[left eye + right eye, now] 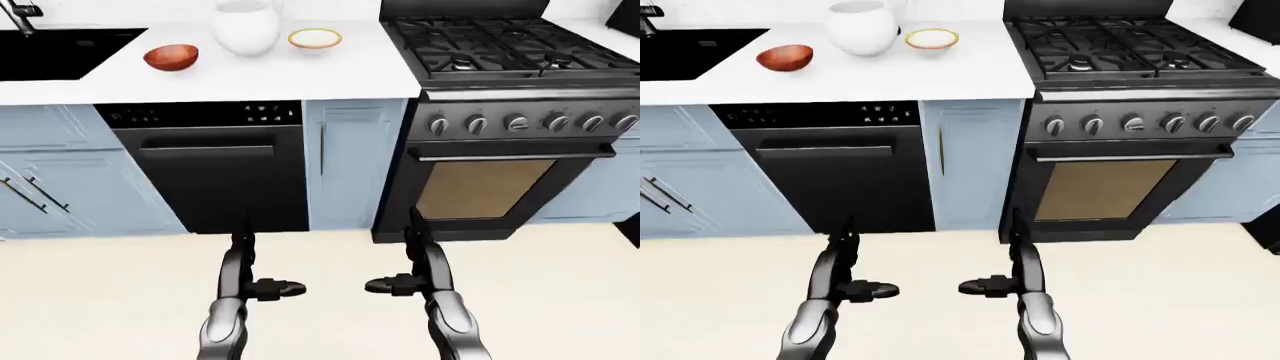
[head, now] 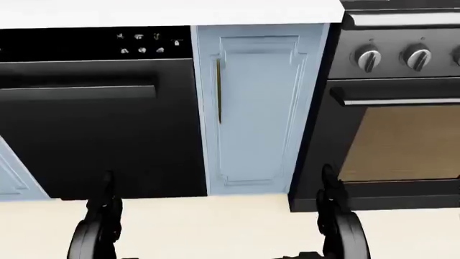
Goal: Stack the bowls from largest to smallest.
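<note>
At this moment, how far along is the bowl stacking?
Nothing is stacked yet. The red-brown bowl, large white bowl and small yellow-rimmed white bowl sit apart on the white counter. Left hand and right hand hang low and empty, short of the counter. All the approaching, picking and nesting remains.

White bowl (image 1: 245,26): top cut by left-eye view's upper edge, far above left hand (image 1: 243,279). Sink (image 1: 60,51): cut off left.
</note>
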